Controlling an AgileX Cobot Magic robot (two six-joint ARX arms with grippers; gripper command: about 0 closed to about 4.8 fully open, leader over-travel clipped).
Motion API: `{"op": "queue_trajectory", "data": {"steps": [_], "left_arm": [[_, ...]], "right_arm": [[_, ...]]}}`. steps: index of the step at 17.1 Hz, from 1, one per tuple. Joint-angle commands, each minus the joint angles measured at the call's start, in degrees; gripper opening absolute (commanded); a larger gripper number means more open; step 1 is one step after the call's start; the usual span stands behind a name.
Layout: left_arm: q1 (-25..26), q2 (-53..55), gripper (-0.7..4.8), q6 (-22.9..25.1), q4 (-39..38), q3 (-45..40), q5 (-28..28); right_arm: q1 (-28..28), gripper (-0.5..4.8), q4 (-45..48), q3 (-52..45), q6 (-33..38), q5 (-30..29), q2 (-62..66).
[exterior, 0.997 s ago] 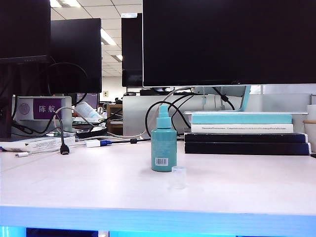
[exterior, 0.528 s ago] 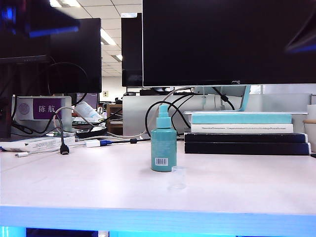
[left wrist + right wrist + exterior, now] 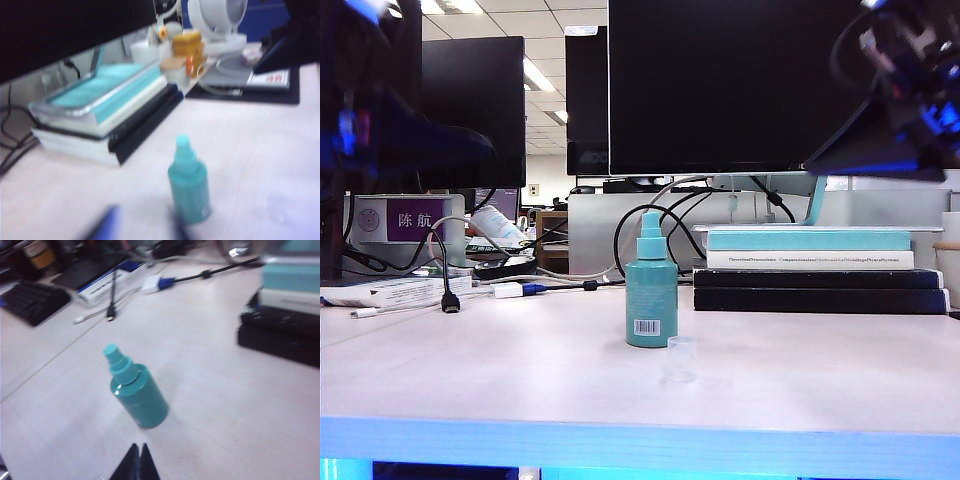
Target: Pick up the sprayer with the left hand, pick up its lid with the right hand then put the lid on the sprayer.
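The sprayer (image 3: 652, 290) stands upright on the bench (image 3: 470, 380), near the middle of the exterior view, with its barcode label facing the camera and its nozzle uncovered. The lid (image 3: 681, 358) sits on the bench just beside the sprayer's base, at about 5 o'clock from it and nearer the camera; whether the two touch cannot be told. It stands with its open end down.

Behind the sprayer, at roughly 2 o'clock, a stack of books (image 3: 815, 270) lies flat beneath a large dark monitor (image 3: 760, 85). Black cables (image 3: 650, 225) loop behind the sprayer, and one cable plug (image 3: 450, 300) rests on the bench at 9 o'clock.

Left pincer (image 3: 142, 227): in the left wrist view only blurred dark finger shapes appear at the frame edge, set apart with a gap between them and nothing in it. The pincer reads as partly open and empty. The sprayer (image 3: 189, 182) stands just beyond it, not touched. In the exterior view the left arm (image 3: 380, 130) is a dark blurred mass at 10 o'clock, high above the bench.

Right pincer (image 3: 137, 462): its two dark fingertips meet at a point, fully closed with nothing between them. It hangs above the bench with the sprayer (image 3: 136, 395) near it and clear of it. The lid cannot be made out in this view. In the exterior view the right arm (image 3: 895, 95) is blurred at 2 o'clock, well above the books.
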Motion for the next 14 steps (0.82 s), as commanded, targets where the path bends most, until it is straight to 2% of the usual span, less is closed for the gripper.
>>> {"op": "queue_trajectory", "data": {"steps": [1,2,3,4,6,8,10,11,13,14], "left_arm": [[-0.5,3.7,2.01,1.0,0.5,2.2,0.3],[-0.7,5.3,2.22,1.0,0.5,3.4,0.5],[-1.5,11.8,2.25,-0.1,0.0,10.2,4.7],[-1.7,13.3,2.25,-1.2,-0.4,11.7,6.3],[-2.2,17.6,2.25,-2.0,-2.3,15.4,8.8],[-2.8,21.6,2.34,-1.9,-2.7,18.3,11.0],[-3.5,24.2,3.35,1.2,-2.7,19.3,10.8],[-4.2,25.1,3.54,1.2,-2.7,19.4,8.9],[-5.3,26.0,4.18,2.4,-2.7,19.4,6.8],[-6.6,26.1,4.33,2.6,-2.7,19.4,5.6]], "right_arm": [[0.2,0.01,4.3,0.3,-0.2,-1.0,3.5],[0.5,0.3,5.3,0.3,-0.3,-1.2,4.9],[3.1,1.51,6.3,1.3,0.0,-2.4,10.7],[4.2,1.76,6.4,2.1,-0.1,-3.1,12.4],[7.4,2.71,6.1,4.7,-0.1,-3.3,16.8],[10.7,2.75,4.2,7.9,-0.6,-3.3,20.7],[12.1,2.91,1.7,8.8,-3.3,-2.4,21.8],[12.1,3.14,-0.3,8.8,-4.2,-1.6,21.8],[12.2,3.2,-4.0,8.8,-5.6,-1.6,21.9],[12.2,3.2,-5.4,8.8,-6.5,-1.6,21.9]]}}
